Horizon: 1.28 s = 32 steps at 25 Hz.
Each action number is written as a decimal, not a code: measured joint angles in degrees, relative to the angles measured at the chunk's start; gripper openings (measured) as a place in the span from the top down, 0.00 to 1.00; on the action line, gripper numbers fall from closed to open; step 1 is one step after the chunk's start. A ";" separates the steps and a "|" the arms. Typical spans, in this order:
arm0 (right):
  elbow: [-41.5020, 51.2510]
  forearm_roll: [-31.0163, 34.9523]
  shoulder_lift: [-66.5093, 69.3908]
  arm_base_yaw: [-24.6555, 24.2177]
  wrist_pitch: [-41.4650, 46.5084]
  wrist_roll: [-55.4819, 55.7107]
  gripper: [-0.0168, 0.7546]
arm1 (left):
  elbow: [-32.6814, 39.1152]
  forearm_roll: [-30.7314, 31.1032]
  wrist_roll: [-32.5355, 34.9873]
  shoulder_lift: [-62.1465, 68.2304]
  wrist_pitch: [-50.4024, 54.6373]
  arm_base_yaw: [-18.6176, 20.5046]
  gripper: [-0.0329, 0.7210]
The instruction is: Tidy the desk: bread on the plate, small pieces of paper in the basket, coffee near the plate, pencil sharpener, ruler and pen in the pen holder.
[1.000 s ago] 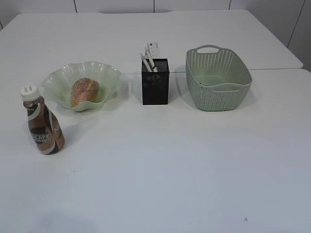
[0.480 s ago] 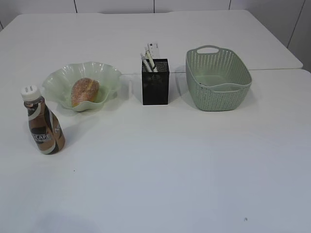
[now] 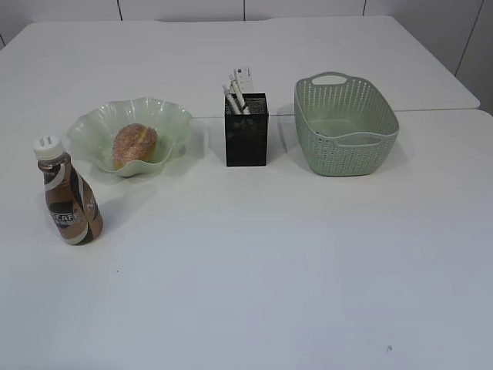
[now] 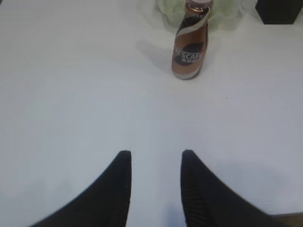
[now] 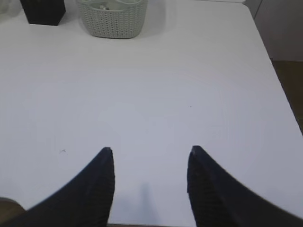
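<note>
The bread [image 3: 135, 145] lies in the wavy-rimmed plate [image 3: 86, 127] at back left. The coffee [image 3: 69, 199] stands upright in front of the plate, a short gap apart. White pens and the clear ruler [image 3: 243, 78] stick up out of the black pen holder [image 3: 246, 142]. To its right sits the basket [image 3: 347, 158]; whitish bits [image 5: 105, 5] show inside it. The pencil sharpener is hidden. My left gripper [image 4: 156, 153] is open and empty over bare desk, well short of the coffee [image 4: 191, 47]. Also open and empty, my right gripper [image 5: 151, 150] hangs far in front of the basket [image 5: 112, 21].
Neither arm shows in the exterior view. The white desk [image 3: 254, 262] spreads wide in front of the objects. Its right edge [image 5: 272, 61] drops to the floor. A seam [image 3: 431, 110] runs across the tabletop behind the basket.
</note>
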 joint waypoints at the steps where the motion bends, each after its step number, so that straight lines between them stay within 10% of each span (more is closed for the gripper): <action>1: 0.00 0.00 0.00 -0.42 0.00 0.00 0.46 | 0.00 0.00 0.00 -0.95 0.00 0.61 0.64; 19: 0.00 0.00 0.00 -6.61 0.00 0.00 0.46 | 0.11 0.00 0.00 -1.79 0.00 7.16 0.64; 32: 0.00 0.00 0.00 -6.61 0.00 0.00 0.46 | 0.11 0.00 0.00 -1.79 0.00 4.74 0.64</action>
